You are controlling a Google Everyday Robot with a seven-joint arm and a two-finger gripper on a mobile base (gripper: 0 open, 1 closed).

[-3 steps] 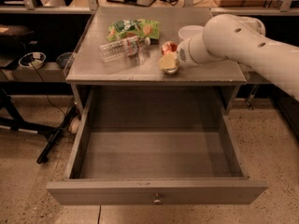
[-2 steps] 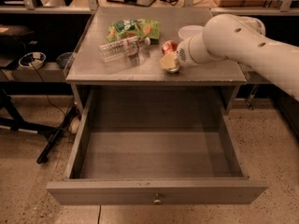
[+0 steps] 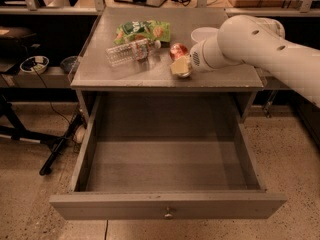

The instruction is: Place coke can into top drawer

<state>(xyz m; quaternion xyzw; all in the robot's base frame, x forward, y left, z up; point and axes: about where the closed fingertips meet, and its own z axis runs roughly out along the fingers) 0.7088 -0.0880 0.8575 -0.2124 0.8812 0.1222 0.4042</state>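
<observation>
The coke can [image 3: 178, 50] is a small red can lying on its side on the grey cabinet top [image 3: 125, 74], right of centre. My gripper [image 3: 181, 67] is right at the can, on its near side and touching or nearly touching it, and it hides the can's lower part. My white arm [image 3: 250, 41] reaches in from the right, above the top. The top drawer [image 3: 168, 205] is pulled fully out below the top, and its inside is empty. Its small round knob [image 3: 168, 214] sits at the centre of the front panel.
A clear plastic water bottle [image 3: 132, 52] lies on its side left of the can. A green snack bag [image 3: 143, 31] lies behind it. A white round dish [image 3: 202, 34] sits behind my arm. Black stand legs [image 3: 55, 154] and a low shelf with bowls [image 3: 34, 64] are at the left.
</observation>
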